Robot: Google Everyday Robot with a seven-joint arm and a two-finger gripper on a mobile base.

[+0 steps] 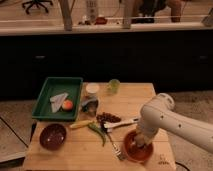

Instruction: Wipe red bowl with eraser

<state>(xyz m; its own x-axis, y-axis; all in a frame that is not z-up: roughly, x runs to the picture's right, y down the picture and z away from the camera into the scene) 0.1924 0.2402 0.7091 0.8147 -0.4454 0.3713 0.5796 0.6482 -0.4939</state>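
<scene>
The red bowl (pixel 138 148) sits on the wooden table (pixel 130 100) near its front right corner. My white arm comes in from the right and bends down over the bowl. The gripper (pixel 139 141) is above the bowl. The eraser is hidden; I cannot see it in or under the gripper.
A maroon bowl (pixel 53 136) stands front left. A green tray (pixel 57 97) with paper and an orange ball is at the back left. A white-handled utensil (pixel 121 123), a fork (pixel 113 146), green peppers (pixel 96 131), a yellow piece, a green cup (pixel 114 85) and a small white dish lie mid-table.
</scene>
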